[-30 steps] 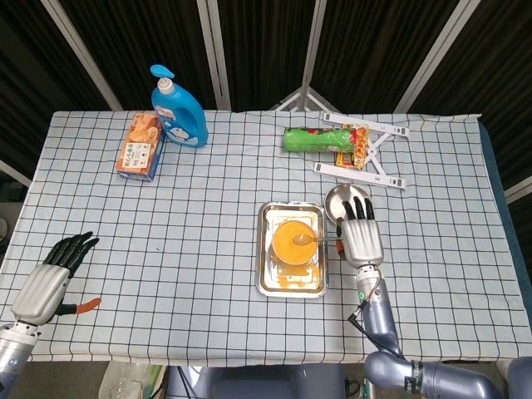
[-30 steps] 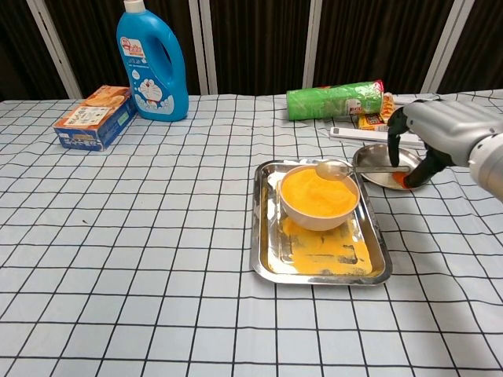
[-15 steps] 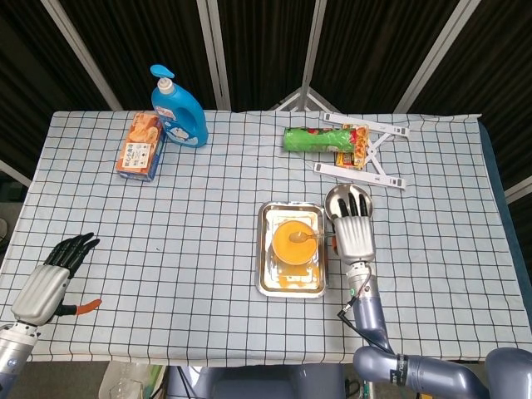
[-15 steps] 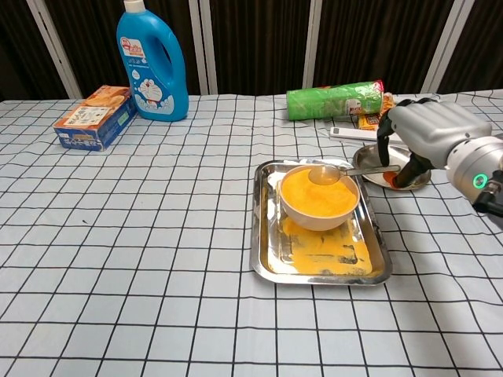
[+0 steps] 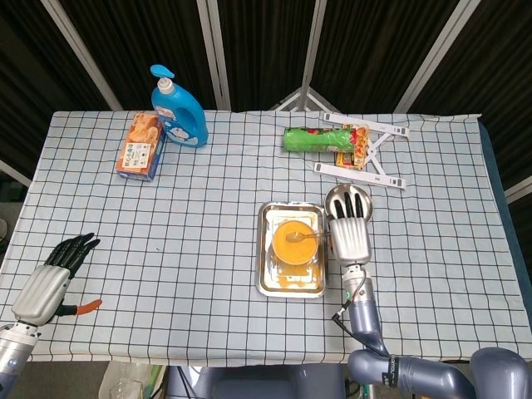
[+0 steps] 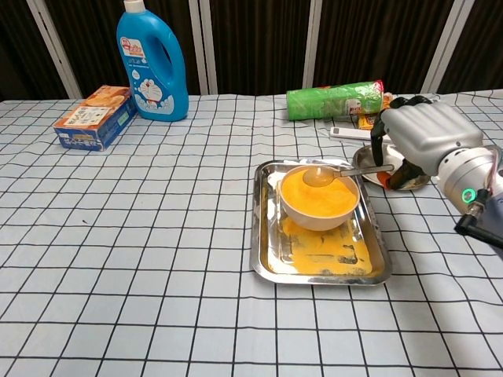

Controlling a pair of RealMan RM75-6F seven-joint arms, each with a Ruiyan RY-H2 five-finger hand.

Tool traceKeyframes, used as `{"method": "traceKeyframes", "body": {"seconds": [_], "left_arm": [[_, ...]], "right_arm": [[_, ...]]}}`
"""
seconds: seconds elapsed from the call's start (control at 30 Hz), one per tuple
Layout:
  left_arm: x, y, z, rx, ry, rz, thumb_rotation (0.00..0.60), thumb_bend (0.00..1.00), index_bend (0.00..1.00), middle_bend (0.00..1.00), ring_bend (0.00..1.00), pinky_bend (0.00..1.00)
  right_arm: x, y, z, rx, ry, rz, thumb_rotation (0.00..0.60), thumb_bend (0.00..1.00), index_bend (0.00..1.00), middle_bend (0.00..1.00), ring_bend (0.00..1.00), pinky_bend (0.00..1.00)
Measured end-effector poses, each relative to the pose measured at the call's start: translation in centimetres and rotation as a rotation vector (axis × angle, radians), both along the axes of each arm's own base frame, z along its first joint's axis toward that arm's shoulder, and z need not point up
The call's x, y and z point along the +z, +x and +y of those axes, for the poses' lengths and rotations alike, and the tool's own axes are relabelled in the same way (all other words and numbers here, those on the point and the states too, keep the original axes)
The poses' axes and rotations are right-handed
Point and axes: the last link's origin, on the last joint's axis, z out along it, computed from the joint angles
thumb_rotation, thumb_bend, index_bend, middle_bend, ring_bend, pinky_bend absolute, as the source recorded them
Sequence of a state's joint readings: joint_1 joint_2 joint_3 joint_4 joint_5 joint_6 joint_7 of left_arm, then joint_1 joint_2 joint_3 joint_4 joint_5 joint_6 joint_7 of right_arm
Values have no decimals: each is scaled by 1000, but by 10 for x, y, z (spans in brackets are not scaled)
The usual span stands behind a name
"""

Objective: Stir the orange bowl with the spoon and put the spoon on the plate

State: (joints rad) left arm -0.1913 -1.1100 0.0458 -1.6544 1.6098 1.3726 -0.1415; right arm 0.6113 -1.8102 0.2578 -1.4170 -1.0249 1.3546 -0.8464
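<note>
Metal spoon [image 6: 330, 174] held by right hand [image 6: 416, 137], tip in orange bowl [image 6: 318, 198].

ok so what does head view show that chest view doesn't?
Head only: the left hand resting near the table's left front corner, holding nothing, plus the white stand in full. Chest only: a side look at the spoon, its tip at the powder in the bowl, handle in the right hand. Both: tray, plate, blue bottle, box, green tube.
</note>
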Motion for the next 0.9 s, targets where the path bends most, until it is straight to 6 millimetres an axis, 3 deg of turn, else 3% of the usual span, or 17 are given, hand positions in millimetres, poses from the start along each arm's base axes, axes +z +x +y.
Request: {"method": "traceKeyframes", "body": {"seconds": [0.5, 0.73, 0.9], "left_arm": [[0, 0, 0, -1, 0, 1, 600, 0, 0, 0, 0, 0], [0, 0, 0, -1, 2, 2, 600, 0, 0, 0, 0, 0], [0, 0, 0, -1, 2, 4, 600, 0, 0, 0, 0, 0]], "right_arm": [[-5, -4, 4, -14, -5, -20, 600, 425, 448, 220, 0, 0], [-3, -5, 9, -17, 1, -23, 600, 426, 252, 220, 0, 0], [-2, -4, 14, -18, 15, -29, 600, 425, 241, 219, 0, 0]]}}
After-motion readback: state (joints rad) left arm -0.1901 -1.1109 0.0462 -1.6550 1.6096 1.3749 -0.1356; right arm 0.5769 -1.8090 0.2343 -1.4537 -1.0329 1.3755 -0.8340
